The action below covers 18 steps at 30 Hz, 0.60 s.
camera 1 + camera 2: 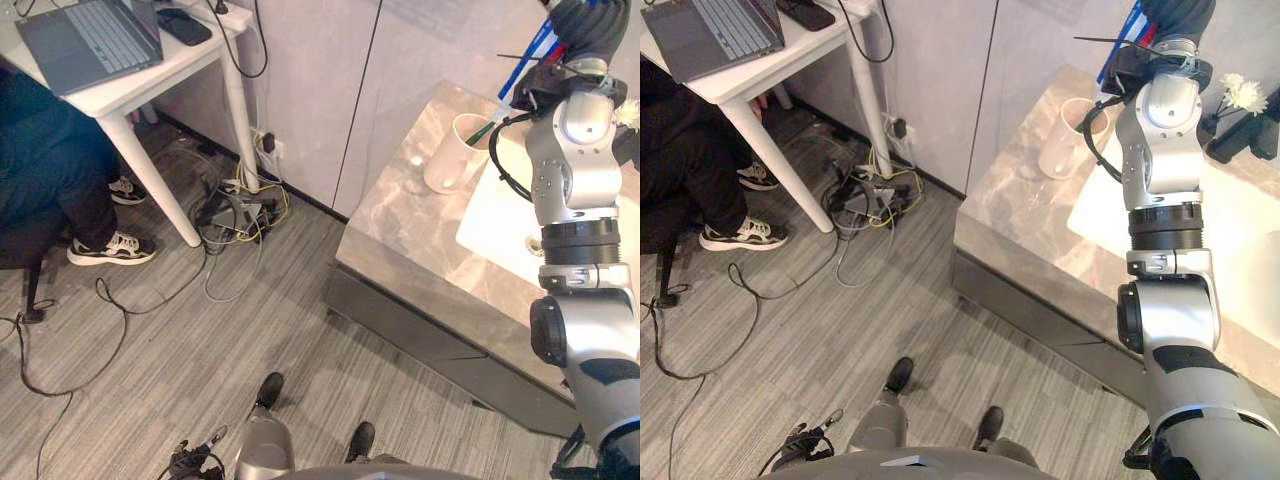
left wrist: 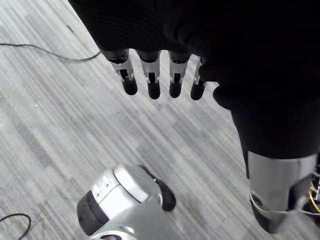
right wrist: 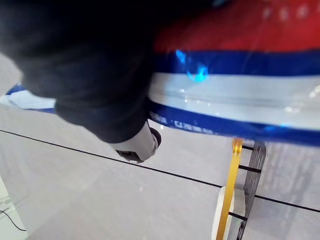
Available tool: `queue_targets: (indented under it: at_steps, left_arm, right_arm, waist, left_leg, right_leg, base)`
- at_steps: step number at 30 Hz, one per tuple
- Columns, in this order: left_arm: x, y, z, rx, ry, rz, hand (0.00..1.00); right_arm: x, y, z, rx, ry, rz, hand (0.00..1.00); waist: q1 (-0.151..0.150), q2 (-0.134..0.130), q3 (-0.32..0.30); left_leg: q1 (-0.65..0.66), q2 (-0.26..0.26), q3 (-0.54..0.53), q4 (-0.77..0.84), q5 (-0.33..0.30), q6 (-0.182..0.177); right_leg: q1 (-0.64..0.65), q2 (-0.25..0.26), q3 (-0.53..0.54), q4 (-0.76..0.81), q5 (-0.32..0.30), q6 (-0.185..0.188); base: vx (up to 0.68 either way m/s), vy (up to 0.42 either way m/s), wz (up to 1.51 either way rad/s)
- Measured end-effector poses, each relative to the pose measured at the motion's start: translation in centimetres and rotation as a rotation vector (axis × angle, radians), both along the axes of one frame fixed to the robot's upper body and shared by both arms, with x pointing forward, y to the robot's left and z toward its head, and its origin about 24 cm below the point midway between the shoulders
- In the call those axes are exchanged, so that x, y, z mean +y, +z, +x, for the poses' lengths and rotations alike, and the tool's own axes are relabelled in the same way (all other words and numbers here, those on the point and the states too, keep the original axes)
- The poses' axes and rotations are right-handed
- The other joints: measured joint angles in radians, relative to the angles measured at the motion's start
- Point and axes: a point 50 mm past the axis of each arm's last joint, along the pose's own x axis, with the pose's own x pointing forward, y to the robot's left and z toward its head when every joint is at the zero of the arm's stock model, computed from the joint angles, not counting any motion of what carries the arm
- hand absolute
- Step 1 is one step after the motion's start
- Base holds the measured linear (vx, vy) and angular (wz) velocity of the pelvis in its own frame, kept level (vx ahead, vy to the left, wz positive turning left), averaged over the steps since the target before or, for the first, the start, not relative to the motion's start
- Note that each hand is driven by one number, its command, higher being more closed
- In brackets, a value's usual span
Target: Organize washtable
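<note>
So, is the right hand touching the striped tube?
Touching. The right wrist view shows the right hand closed round the striped tube, which passes through its grip with no gap.

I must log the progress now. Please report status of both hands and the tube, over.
Left hand open, hanging above floor. Right hand shut on striped tube, raised near white cup on washtable. Nothing in the way.

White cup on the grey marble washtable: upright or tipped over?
Upright: the white cup stands on its base, open mouth facing up.
</note>
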Motion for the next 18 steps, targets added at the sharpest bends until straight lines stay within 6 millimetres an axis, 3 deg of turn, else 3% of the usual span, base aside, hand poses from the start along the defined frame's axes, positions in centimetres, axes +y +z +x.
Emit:
queue_targets:
  at_steps: [10, 18]
  left_arm:
    - [0.4, 0.4, 0.4, -0.022, 0.003, 0.017, 0.00]
    - [0.5, 0.5, 0.6, -0.030, 0.007, 0.031, 0.00]
  right_arm:
    - [-2.4, -0.6, 0.3, 0.055, -0.077, 0.018, 1.00]
    - [-2.3, -0.2, 0.3, 0.043, -0.073, 0.018, 1.00]
  waist:
    - [0.019, -0.023, 0.021]
    - [0.023, -0.032, 0.034]
  left_leg:
    - [-0.014, 0.000, -0.008, 0.010, 0.011, -0.011]
    - [-0.025, 0.000, -0.013, 0.011, 0.013, -0.012]
  right_leg:
    - [-0.014, -0.002, 0.001, 0.020, 0.000, 0.000]
    - [-0.027, -0.001, 0.002, 0.020, 0.000, 0.000]
  base:
    - [0.02, 0.004, 0.04]
    - [0.00, 0.006, 0.02]
